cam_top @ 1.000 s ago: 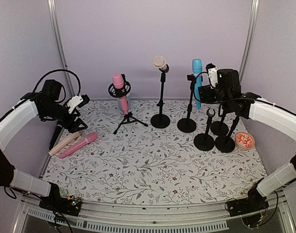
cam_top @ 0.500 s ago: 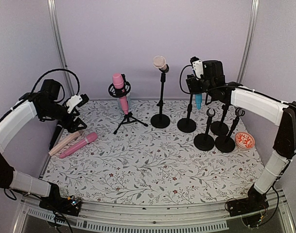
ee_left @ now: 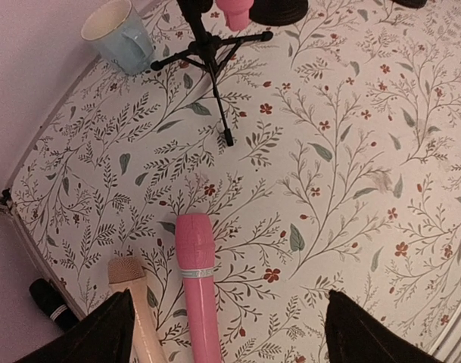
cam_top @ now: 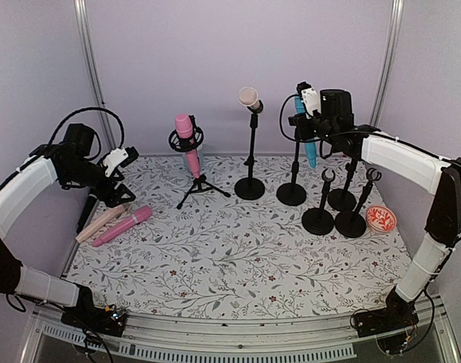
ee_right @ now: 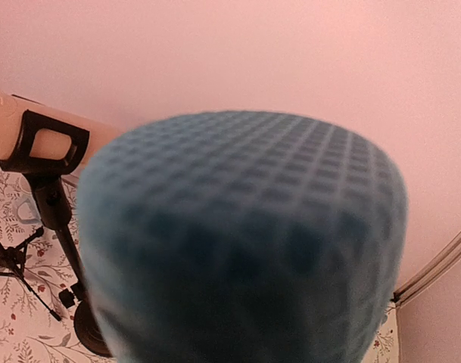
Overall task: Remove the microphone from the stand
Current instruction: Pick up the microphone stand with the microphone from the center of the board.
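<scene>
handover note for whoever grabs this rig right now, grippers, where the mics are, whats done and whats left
Left gripper: open, empty, hovering over the pink microphone and beige microphone lying on the table.
Right gripper: at the head of the blue microphone; it is closed on it.
Blue microphone looks seated in its stand.
Done: approach, grip. Left: lift it out of the clip, set it down.

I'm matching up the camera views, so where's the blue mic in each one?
Top external: blue mic stands right of centre, near the back wall.
Left wrist: not in it.
Right wrist: its head fills most of the frame.
Shared landmark: the tripod shows in all three.
</scene>
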You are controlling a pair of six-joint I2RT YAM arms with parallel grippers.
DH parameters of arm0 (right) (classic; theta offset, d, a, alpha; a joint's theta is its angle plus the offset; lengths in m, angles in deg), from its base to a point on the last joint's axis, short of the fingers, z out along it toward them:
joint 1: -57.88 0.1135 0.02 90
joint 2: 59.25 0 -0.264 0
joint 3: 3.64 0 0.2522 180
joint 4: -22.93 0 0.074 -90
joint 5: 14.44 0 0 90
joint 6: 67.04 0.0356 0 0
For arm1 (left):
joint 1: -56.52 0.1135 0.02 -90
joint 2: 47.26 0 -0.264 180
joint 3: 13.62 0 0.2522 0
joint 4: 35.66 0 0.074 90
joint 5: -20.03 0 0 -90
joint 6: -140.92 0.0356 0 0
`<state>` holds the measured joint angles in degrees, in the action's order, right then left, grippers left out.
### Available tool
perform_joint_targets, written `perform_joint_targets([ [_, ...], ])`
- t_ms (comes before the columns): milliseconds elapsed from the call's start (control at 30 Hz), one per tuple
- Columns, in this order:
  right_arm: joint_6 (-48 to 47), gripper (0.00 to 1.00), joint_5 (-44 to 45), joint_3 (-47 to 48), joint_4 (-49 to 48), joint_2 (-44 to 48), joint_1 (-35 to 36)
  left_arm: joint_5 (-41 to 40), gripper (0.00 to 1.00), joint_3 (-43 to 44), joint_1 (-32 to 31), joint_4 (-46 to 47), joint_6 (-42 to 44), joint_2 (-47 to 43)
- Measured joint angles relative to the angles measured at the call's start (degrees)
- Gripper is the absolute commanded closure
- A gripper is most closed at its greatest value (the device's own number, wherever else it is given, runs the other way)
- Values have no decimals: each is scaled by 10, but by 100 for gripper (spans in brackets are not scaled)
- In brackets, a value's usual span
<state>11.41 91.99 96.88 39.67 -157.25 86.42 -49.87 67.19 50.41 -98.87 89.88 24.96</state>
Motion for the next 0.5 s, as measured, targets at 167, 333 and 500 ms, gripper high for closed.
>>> perform_joint_targets([
  [167, 17, 85, -19, 0, 0, 2, 0, 0, 11, 0, 0, -7, 0, -3],
  [333, 33, 92, -26, -11, 4, 16, 10, 3, 12, 0, 0, -10, 0, -7],
  [500, 50, 96, -20, -53, 4, 63, 45, 12, 12, 1, -3, -11, -2, -8],
])
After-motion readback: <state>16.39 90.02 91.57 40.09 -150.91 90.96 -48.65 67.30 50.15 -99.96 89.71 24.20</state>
